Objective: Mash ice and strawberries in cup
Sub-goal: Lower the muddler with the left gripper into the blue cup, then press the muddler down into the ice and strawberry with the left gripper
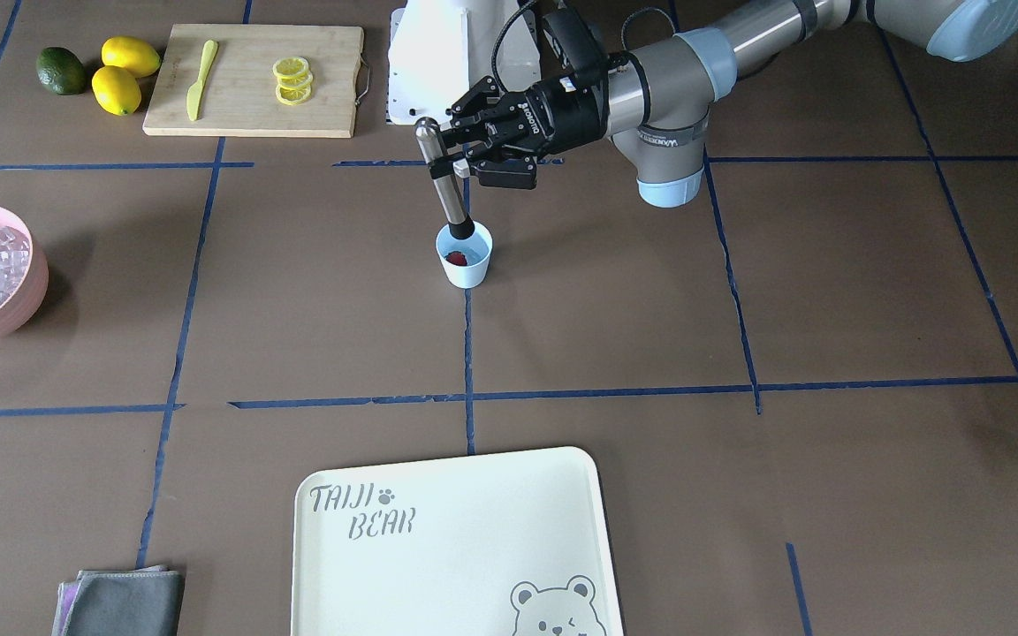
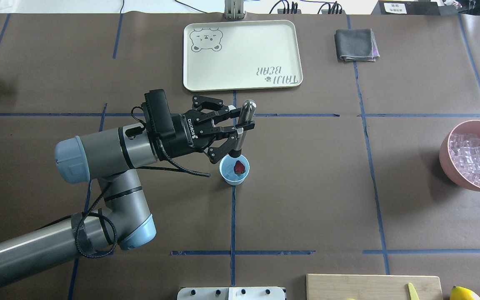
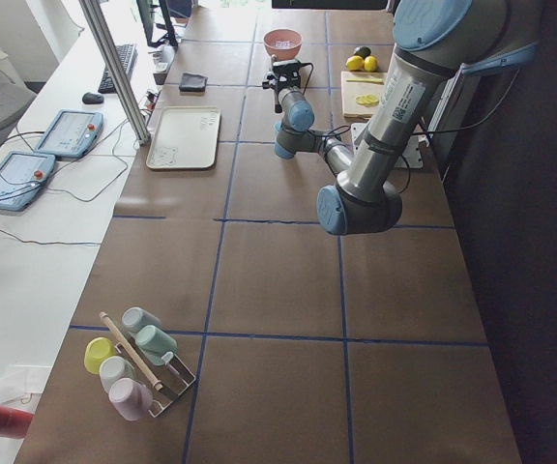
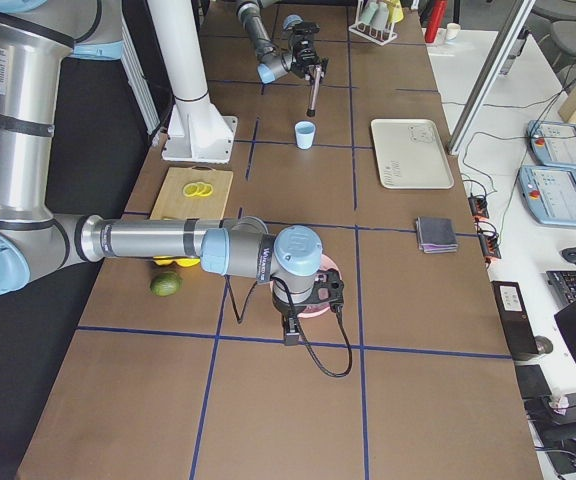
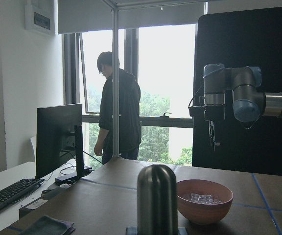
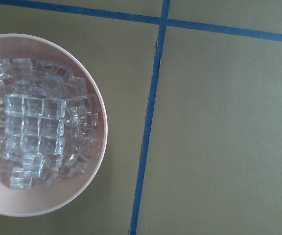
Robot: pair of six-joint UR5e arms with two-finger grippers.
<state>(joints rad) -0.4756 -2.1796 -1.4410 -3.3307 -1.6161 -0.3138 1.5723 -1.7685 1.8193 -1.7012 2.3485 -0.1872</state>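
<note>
Left pincer [image 2: 242, 126]: pinches a brushed-steel, round-topped muddler [image 2: 246, 111] sideways, mid-shaft.
Muddler tip: hovers just above the rim of the small light blue plastic cup [image 2: 227, 176], off-centre and tilted.
Cup: stands alone mid-surface, with nothing bracing it.
Strawberry [image 2: 240, 167]: a bumpy red lump at the cup's bottom.
Risk: an off-centre push may tip or skid the cup, or pop the berry out.
Ice [image 2: 473, 156]: clear cubes in the pink bowl [image 1: 39, 278] at far right; whether any are in the cup cannot be told.
Right pincer [image 5: 213, 139]: hangs over the bowl; whether it is spread or closed cannot be told.
</note>
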